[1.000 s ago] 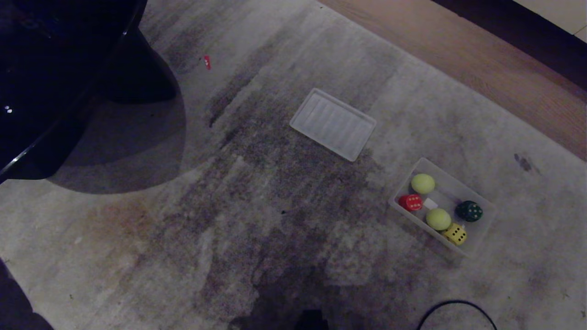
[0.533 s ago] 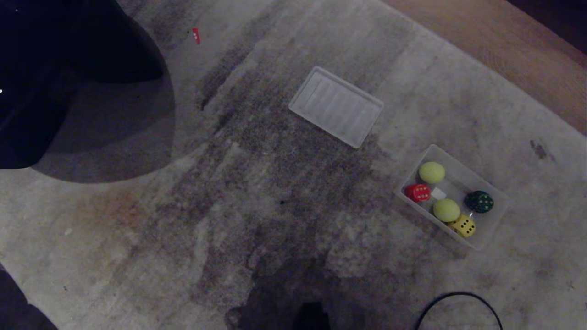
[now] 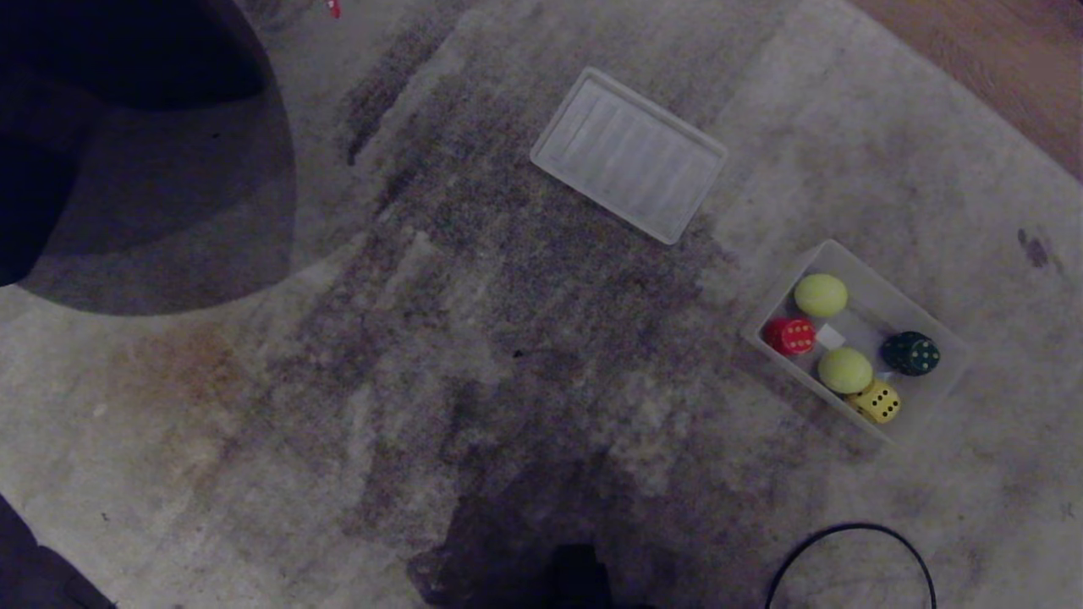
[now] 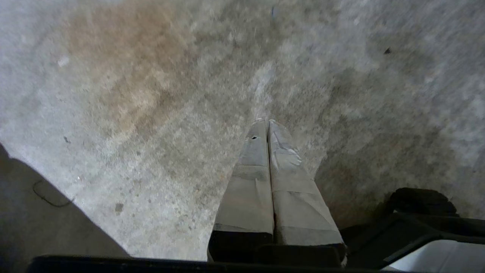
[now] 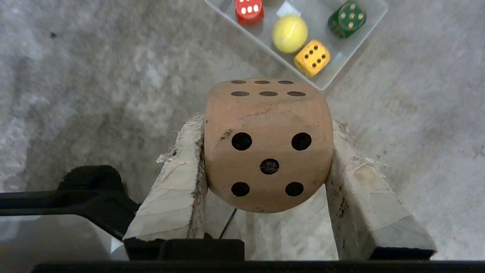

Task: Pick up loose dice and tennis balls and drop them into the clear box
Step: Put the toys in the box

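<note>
In the right wrist view my right gripper is shut on a tan die with black pips, held above the carpet short of the clear box. The clear box stands on the carpet at the right. In it lie two tennis balls, a red die, a dark green die and a yellow die. My left gripper is shut and empty over bare carpet. Neither arm shows in the head view.
A flat ribbed translucent lid lies on the carpet beyond the box. A black cable loops at the near right. A dark piece of furniture and its shadow fill the far left. Wood floor borders the carpet's far right.
The whole head view has shifted: the lid has slid up and the box up and to the right in the picture. The camera moved; the things on the carpet kept their places.
</note>
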Robot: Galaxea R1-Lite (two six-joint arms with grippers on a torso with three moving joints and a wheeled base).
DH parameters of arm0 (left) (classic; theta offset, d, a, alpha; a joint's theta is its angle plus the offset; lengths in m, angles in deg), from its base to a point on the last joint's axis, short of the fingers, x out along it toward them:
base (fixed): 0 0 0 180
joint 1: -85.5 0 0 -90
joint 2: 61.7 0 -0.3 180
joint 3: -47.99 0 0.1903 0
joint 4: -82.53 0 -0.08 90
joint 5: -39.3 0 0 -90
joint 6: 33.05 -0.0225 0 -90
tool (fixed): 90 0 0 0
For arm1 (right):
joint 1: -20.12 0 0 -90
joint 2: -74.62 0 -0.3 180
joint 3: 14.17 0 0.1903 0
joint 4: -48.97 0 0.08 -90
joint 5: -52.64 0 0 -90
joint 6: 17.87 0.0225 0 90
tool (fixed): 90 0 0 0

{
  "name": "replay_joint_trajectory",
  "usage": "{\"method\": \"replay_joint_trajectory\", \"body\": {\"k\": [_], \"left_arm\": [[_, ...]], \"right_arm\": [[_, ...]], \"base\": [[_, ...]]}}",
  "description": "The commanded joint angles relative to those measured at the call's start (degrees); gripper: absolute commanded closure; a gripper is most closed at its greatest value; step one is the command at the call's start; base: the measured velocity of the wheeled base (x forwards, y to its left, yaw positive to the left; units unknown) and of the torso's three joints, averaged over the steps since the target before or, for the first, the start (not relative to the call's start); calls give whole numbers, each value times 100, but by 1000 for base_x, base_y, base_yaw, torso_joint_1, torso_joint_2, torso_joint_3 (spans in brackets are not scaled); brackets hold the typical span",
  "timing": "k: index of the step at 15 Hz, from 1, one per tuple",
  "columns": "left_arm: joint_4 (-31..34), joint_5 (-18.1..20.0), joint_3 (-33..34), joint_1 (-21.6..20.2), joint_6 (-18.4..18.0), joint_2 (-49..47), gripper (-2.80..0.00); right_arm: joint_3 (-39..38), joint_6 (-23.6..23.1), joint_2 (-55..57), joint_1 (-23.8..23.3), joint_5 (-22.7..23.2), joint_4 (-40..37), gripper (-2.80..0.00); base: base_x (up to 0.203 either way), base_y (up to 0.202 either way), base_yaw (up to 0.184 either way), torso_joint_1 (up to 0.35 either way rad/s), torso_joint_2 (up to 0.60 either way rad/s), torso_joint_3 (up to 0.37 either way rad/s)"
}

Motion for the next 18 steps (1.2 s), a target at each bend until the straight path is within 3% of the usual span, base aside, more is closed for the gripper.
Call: {"method": "replay_joint_trajectory", "body": {"k": [1,13,15,18], "left_arm": [[0,-3,9,0,-4,-9,0],[0,-39,9,0,111,-9,0],[0,-47,9,0,119,-9,0],[0,-47,9,0,119,-9,0]], "right_arm": [[-9,1,-2,-1,-4,2,0],[5,9,-6,1,78,-16,0],[381,25,108,-2,70,-133,0],[1165,298,1282,-13,-113,-551,0]], "base": [[0,0,0,1,1,-199],[0,0,0,1,3,-149],[0,0,0,0,0,0],[0,0,0,0,0,0]]}}
